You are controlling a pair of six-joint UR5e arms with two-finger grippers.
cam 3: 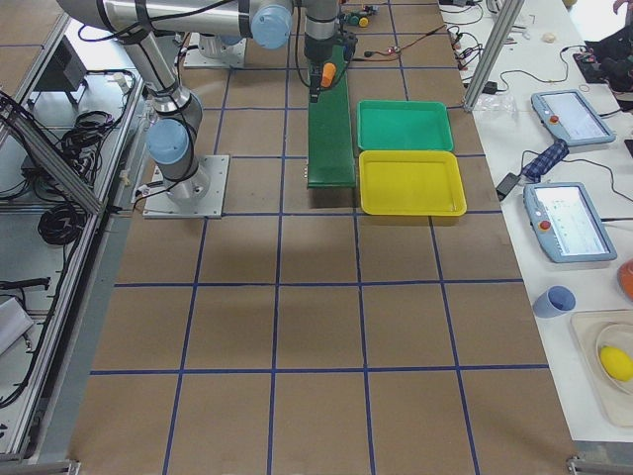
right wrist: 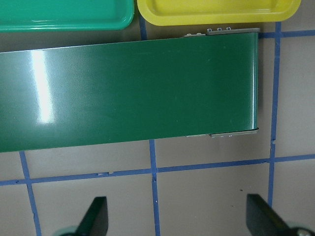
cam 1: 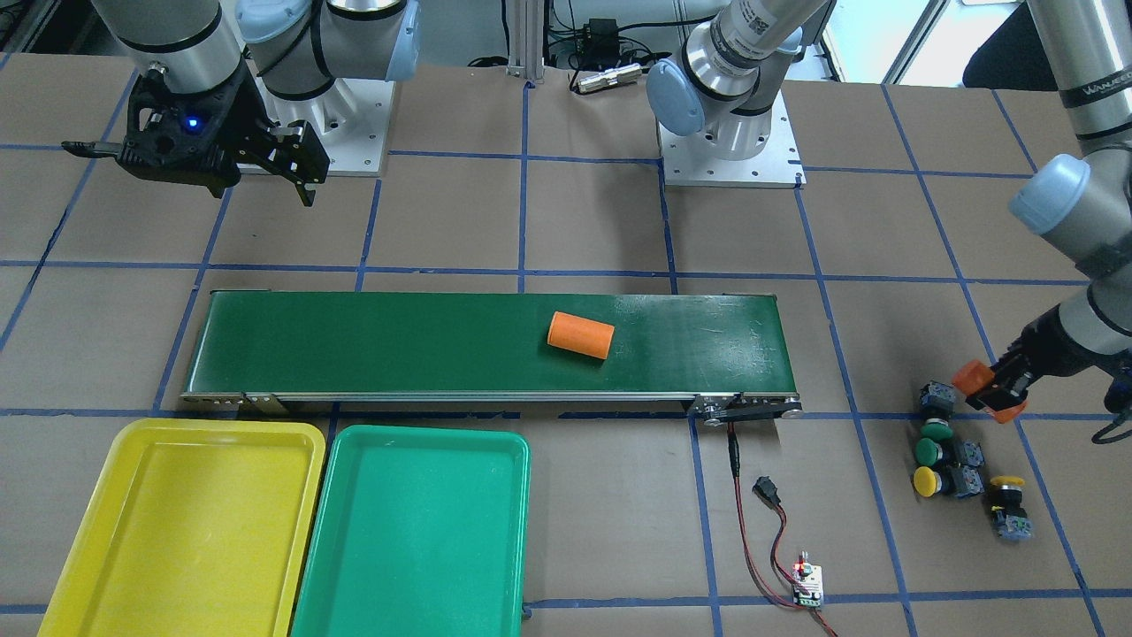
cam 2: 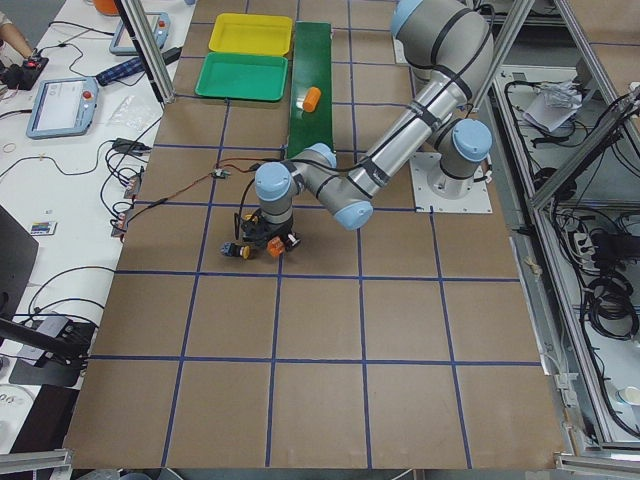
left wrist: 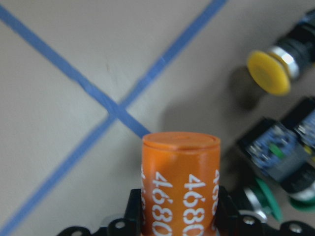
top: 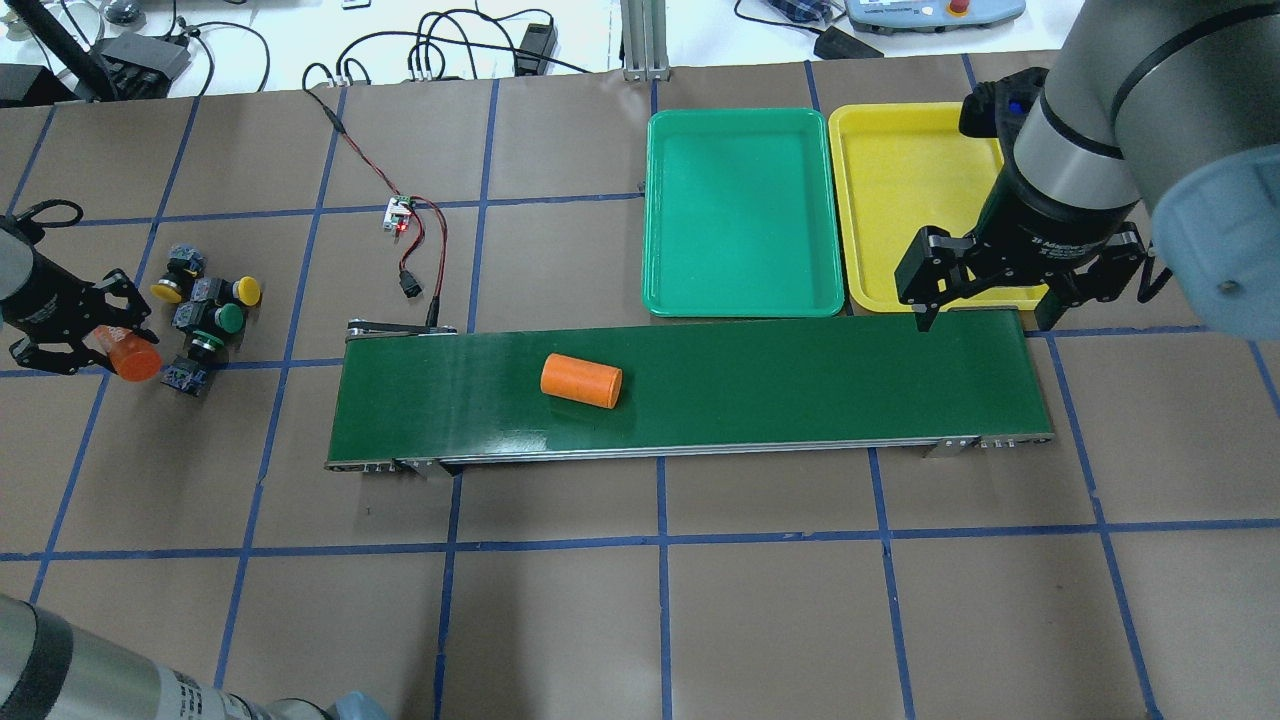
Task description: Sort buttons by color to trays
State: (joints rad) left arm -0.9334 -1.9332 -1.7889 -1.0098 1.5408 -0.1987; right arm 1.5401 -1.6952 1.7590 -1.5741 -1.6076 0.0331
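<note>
Several buttons [top: 205, 315] lie in a cluster on the table beyond the conveyor's end on my left, two yellow-capped [cam 1: 926, 481] and two green-capped [cam 1: 929, 451]. My left gripper [top: 105, 342] hangs just beside them, shut on an orange cylinder [left wrist: 180, 187] printed with white digits. The green tray [top: 740, 200] and the yellow tray [top: 900, 180] stand side by side beside the belt, toward its other end, nothing in either. My right gripper [top: 985, 318] is open above the belt's end near the yellow tray, holding nothing.
A long dark-green conveyor belt [top: 800, 385] runs across the middle, with a second orange cylinder [top: 581, 380] lying on it. A small circuit board with red and black wires [top: 400, 215] sits on the table between the buttons and the trays.
</note>
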